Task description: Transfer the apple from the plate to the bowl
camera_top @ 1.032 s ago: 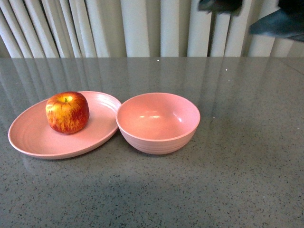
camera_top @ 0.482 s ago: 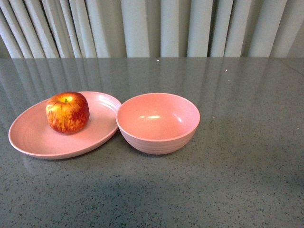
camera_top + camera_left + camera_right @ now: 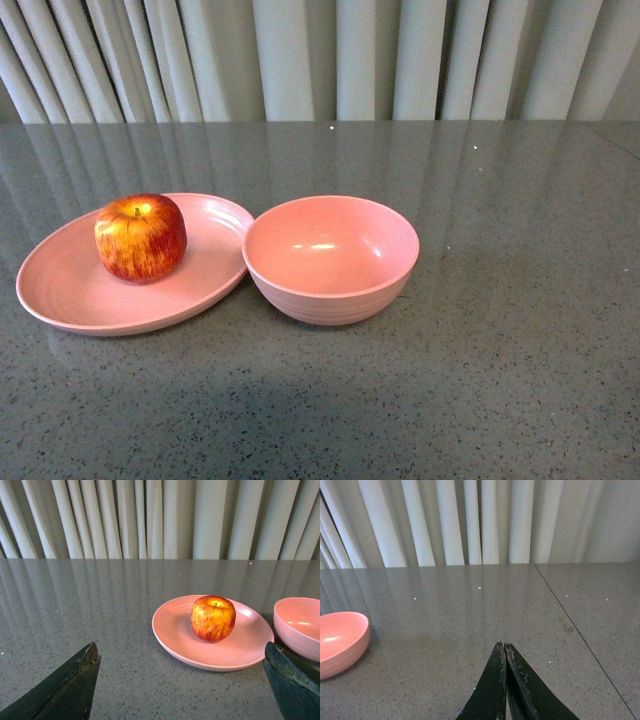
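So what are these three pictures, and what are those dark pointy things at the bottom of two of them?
They come from a robot with two arms. One camera on its body looks ahead at a grey table: a red apple sits on a pink plate, beside an empty pink bowl. The other two cameras ride on its wrists, and the dark points are its gripper fingers. The left gripper is wide open, facing the apple. The right gripper is pinched shut on nothing, with just part of the bowl in view. The apple is meant to go into the bowl.
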`<action>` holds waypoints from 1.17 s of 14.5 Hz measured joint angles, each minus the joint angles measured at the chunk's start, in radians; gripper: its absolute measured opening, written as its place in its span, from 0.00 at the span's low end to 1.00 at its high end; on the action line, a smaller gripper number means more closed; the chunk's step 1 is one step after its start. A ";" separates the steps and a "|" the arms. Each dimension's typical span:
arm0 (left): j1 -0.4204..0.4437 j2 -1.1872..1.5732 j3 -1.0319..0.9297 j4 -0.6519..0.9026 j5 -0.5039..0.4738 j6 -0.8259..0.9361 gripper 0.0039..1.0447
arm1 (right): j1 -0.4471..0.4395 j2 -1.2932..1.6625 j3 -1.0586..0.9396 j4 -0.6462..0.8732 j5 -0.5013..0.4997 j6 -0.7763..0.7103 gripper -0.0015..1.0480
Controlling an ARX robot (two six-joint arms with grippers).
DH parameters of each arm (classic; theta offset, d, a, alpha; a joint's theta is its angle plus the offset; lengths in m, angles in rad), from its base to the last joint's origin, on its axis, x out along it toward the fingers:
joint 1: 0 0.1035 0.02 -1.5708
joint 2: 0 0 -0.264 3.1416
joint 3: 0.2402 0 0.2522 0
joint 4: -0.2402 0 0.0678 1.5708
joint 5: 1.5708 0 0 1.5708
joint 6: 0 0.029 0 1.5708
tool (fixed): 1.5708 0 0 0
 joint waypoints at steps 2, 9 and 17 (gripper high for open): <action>0.000 0.000 0.000 0.000 0.000 0.000 0.94 | 0.000 -0.036 -0.029 -0.023 0.000 -0.005 0.02; 0.000 0.000 0.000 0.000 -0.001 0.000 0.94 | 0.000 -0.221 -0.084 -0.138 0.001 -0.008 0.02; 0.000 0.000 0.000 0.000 0.000 0.000 0.94 | 0.000 -0.221 -0.084 -0.137 0.000 -0.008 0.30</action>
